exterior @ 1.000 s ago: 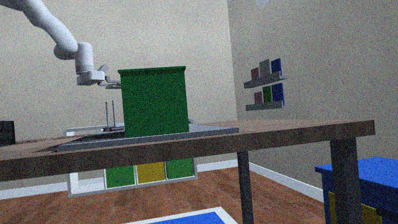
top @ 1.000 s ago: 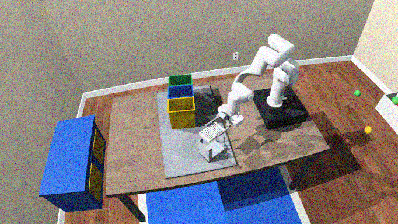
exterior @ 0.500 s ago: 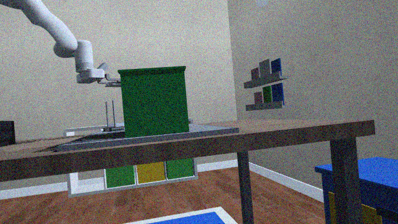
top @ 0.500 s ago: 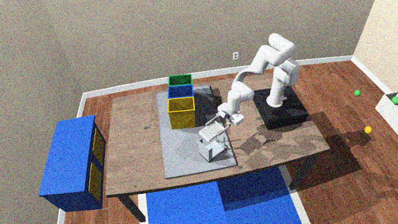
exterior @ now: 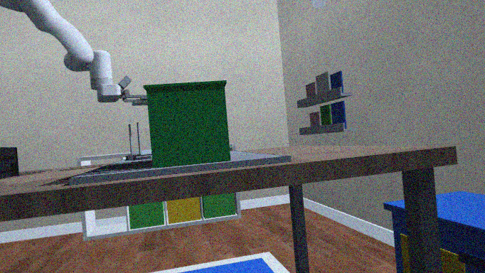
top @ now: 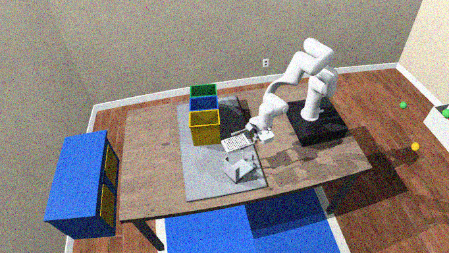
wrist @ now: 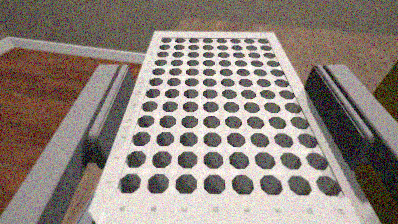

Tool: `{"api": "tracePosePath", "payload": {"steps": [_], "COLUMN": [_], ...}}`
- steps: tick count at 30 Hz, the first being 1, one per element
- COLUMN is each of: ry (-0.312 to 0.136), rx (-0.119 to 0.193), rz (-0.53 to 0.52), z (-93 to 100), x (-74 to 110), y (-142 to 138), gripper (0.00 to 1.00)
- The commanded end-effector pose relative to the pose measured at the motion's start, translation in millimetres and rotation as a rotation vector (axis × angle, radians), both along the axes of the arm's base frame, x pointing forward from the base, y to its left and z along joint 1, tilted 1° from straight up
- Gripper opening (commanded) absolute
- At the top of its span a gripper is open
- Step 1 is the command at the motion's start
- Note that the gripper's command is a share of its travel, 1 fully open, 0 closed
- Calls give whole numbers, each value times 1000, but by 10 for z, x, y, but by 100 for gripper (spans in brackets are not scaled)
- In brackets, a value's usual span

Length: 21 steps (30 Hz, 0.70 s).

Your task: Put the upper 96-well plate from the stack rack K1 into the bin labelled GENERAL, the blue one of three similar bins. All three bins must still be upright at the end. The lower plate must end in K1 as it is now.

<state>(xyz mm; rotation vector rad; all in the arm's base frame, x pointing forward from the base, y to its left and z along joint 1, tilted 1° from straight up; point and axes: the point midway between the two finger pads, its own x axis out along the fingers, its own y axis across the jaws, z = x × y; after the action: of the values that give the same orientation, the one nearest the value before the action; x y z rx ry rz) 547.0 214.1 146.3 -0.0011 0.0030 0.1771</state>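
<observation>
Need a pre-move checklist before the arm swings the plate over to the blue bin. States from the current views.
1. White 96-well plate between the fingers of the grey two-finger gripper: ok.
2. Plate lifted off the grey stack rack: ok.
3. Three open-topped bins, green, blue and yellow, upright: ok.
4. Plate over the blue bin: not ok, it is beside the yellow one.
5. GENERAL label readable: cannot tell.
6. Lower plate seated in the rack: cannot tell.
</observation>
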Motion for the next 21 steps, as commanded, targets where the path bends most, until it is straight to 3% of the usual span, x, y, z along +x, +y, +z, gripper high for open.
{"api": "tracePosePath", "payload": {"steps": [1, 6, 21], "ry": [2, 3, 2], "rx": [10, 10, 10], "rz": [-167, -316, -316], "z": [4, -5, -26], "x": [56, 98, 210], "y": [-148, -309, -728], "gripper": [0, 0, 0]}}
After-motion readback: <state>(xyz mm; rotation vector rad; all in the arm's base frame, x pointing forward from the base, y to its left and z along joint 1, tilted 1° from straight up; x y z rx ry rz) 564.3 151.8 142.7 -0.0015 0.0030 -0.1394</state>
